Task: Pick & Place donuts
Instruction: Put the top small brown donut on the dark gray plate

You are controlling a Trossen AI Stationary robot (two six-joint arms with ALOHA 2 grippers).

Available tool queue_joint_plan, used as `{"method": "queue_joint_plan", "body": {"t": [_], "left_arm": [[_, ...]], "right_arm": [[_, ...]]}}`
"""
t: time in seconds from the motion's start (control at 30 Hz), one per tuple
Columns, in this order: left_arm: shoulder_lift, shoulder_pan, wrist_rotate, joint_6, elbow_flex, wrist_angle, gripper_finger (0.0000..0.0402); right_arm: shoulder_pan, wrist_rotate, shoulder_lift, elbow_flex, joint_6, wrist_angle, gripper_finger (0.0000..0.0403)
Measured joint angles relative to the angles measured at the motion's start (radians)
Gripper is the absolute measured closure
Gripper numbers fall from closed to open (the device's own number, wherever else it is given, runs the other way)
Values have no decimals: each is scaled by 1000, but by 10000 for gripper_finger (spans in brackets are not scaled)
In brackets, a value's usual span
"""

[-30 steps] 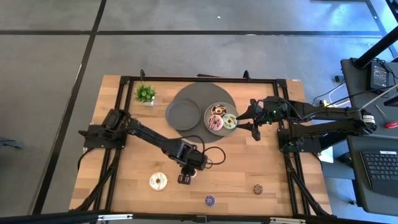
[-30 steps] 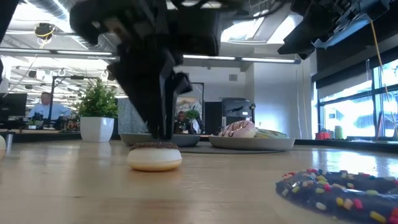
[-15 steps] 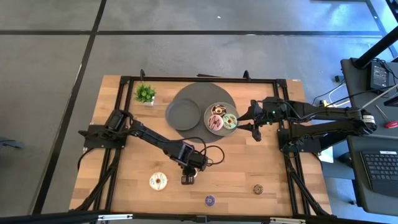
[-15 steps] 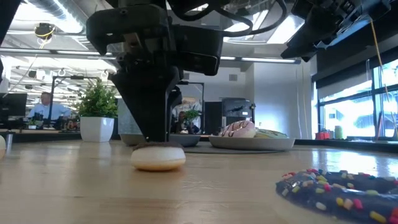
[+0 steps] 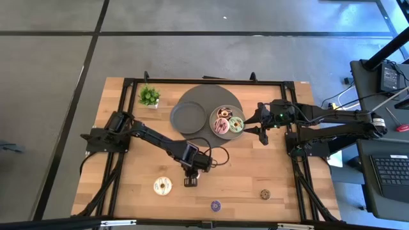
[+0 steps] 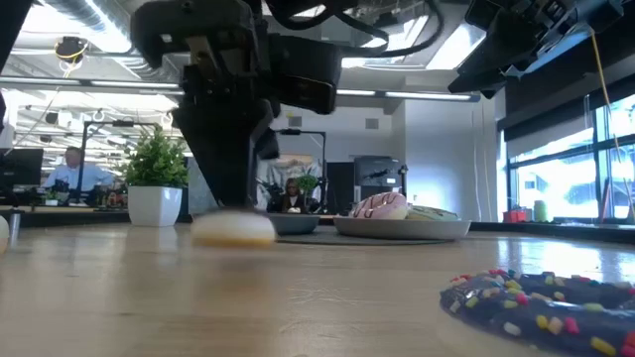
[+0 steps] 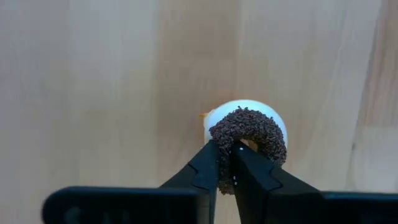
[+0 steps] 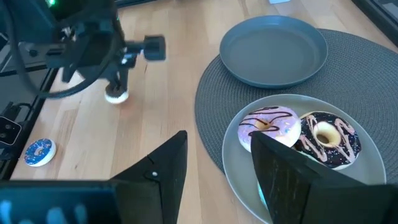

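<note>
My left gripper (image 5: pixel 190 181) (image 7: pixel 225 169) is shut on a mini donut (image 7: pixel 249 134) with a dark brown crumb top and a white base, near the table's middle front. In the low view the donut (image 6: pixel 233 228) hangs just above the wood. My right gripper (image 5: pixel 257 125) (image 8: pixel 217 177) is open and hovers at the right rim of a grey plate (image 5: pixel 215 112). That plate carries pink (image 8: pixel 268 124), chocolate (image 8: pixel 326 137) and green (image 5: pixel 236 124) donuts. A cream-white donut (image 5: pixel 163 186), a purple mini (image 5: pixel 216 206) and a dark sprinkled mini (image 5: pixel 264 194) lie flat on the table. My left gripper pinches the ring of the mini donut on one side (image 7: pixel 225 155) between its two fingers, one finger through the hole and one outside the rim. The fingers come from above, pointing down. The donut is lifted clear of the table and hangs tilted below them.
An empty grey plate (image 5: pixel 187 117) and the donut plate sit on a round grey mat (image 5: pixel 204 96) at the far middle. A small potted plant (image 5: pixel 149 96) stands at the far left. Bare wood lies between the mat and the loose donuts.
My left gripper sank onto the mini brown donut and took hold. It then rose and drew slightly toward the far edge. The donut, which rested flat on the wood, now hangs just clear of it. My right arm has kept still.
</note>
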Motion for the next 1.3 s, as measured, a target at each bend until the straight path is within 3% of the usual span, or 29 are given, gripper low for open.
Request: {"method": "queue_joint_plan", "body": {"t": [0.27,0.43,0.57,0.83,1.3], "left_arm": [[-150,122,-86,-12,0,-163,385],[-270,275,-212,-55,0,-284,385],[-331,426,-264,-69,1,-279,385],[-253,640,-255,-120,0,-262,376],[-86,675,-241,-119,0,-210,373]], "right_arm": [[0,0,0,0,51,3,224],[0,0,0,0,83,3,224],[0,1,0,0,103,11,224],[0,2,0,0,138,29,224],[0,64,0,0,184,25,224]]}}
